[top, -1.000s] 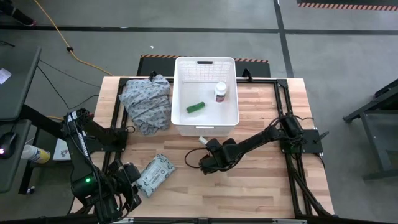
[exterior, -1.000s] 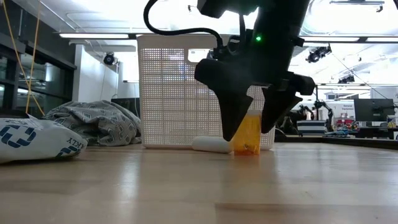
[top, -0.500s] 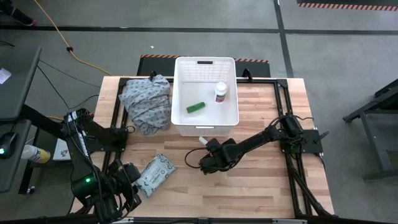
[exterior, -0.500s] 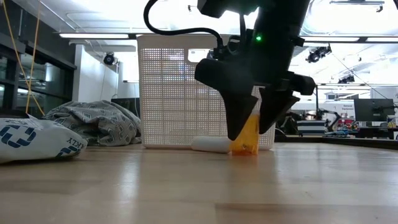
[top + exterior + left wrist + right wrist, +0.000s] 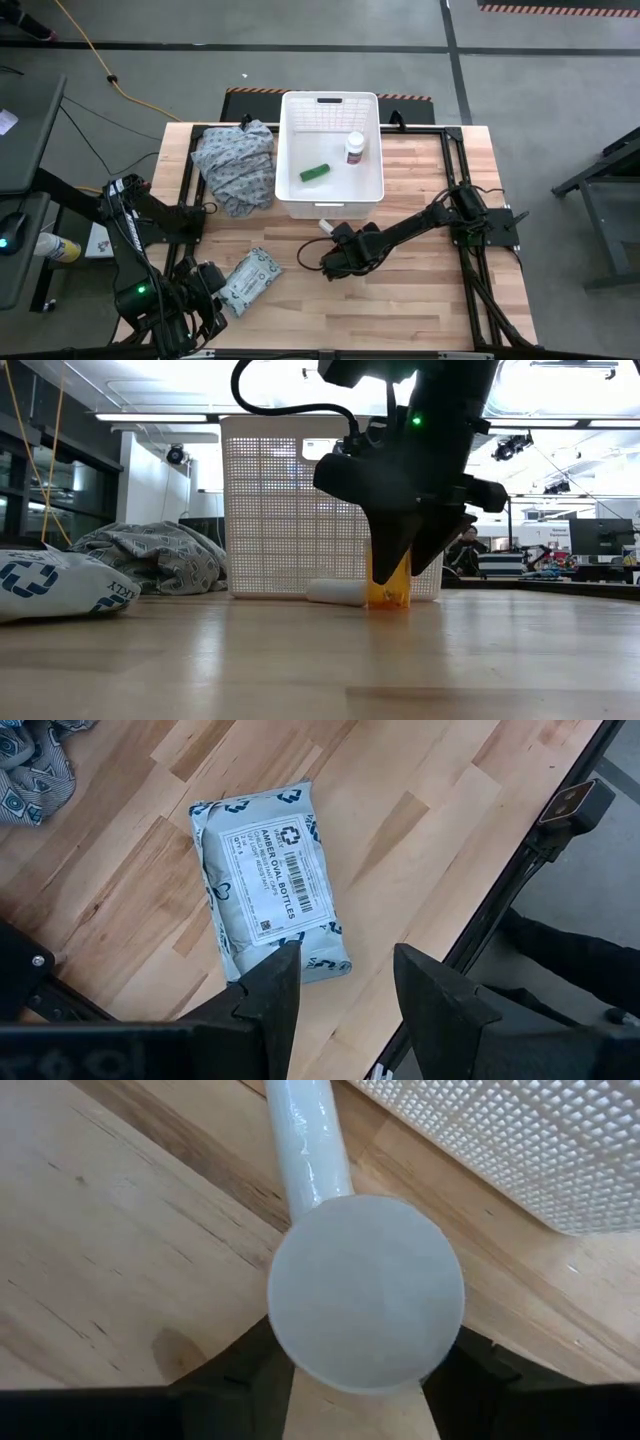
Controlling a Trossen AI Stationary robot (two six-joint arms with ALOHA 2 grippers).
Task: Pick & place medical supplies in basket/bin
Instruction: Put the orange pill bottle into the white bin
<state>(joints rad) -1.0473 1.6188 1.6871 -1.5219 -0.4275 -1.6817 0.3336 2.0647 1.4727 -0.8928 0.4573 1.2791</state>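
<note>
Low view: my right gripper (image 5: 392, 565) clamps the orange pill bottle (image 5: 388, 585) beside the white tube (image 5: 337, 592); lift straight, clearing the bin (image 5: 290, 500) wall. Left gripper (image 5: 345, 982) idles apart.

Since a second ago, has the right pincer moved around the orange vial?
Yes. In the low view the right pincer has closed in on the orange vial, its gap narrowing, while staying in front of the white bin.
</note>
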